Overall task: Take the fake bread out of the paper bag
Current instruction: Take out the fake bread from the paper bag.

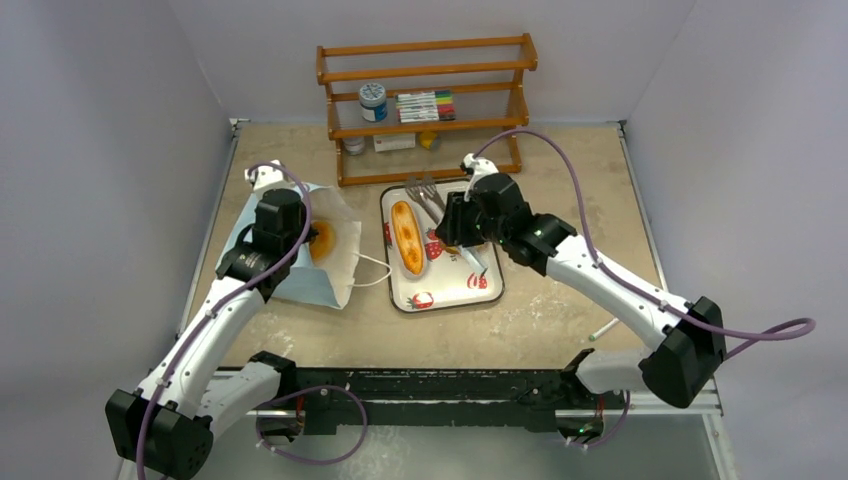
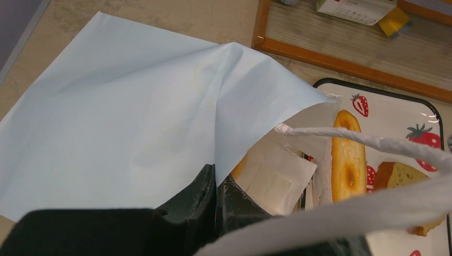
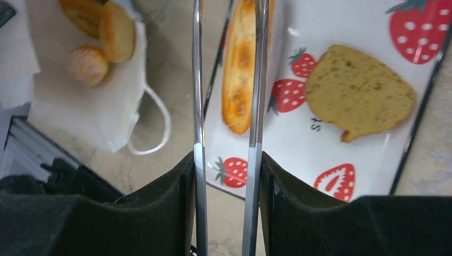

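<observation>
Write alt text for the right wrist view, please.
The right gripper clamps metal tongs over a strawberry-print tray holding a long golden loaf and a brown speckled slice. At left, three more bread pieces lie inside the open paper bag, its cord handle trailing on the table.

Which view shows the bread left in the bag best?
Right wrist: three bread pieces lie plain in the open bag. Top external shows only an orange patch; left wrist, just a sliver.

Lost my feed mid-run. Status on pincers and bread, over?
Left pincer shut on paper bag edge. Right pincer shut on metal tongs over tray. Loaf and speckled slice on tray; three pieces in bag. Nothing blocking bag mouth.
</observation>
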Robot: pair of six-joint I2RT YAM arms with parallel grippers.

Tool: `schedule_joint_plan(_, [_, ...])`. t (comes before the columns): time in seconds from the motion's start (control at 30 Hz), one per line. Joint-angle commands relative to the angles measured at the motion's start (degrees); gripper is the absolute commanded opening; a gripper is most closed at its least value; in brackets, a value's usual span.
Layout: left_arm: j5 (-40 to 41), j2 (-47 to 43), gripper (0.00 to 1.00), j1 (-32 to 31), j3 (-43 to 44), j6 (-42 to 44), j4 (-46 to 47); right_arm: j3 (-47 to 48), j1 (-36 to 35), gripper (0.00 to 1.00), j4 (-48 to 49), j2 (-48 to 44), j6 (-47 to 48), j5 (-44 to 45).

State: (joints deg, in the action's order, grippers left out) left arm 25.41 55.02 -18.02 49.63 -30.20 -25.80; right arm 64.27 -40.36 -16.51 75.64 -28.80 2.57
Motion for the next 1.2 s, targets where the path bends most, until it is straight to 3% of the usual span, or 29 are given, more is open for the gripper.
schedule_joint_plan(0.0, [-3.39,-1.06,0.0,0.27,-0.18,1.91,1.58,1.59,-4.72,0.43,1.88,-3.13,0.66,-3.73])
schedule_joint_plan(0.43, [-3.99,-0.88,0.0,0.31,-0.51,0.85,1.21,-0.22,-10.21,0.43,3.88,-5.16,-2.37,-14.04])
schedule_joint_plan(0.73, [-4.45,-0.24,0.0,0.33,-0.42,0.49,2.47,-0.55,-14.83,0.44,7.83,-0.28,-4.61,-16.98])
schedule_joint_plan(1.17, [-5.8,0.06,0.0,0.28,-0.06,1.17,2.95,-0.84,-14.72,0.46,14.55,11.57,-7.65,-21.18])
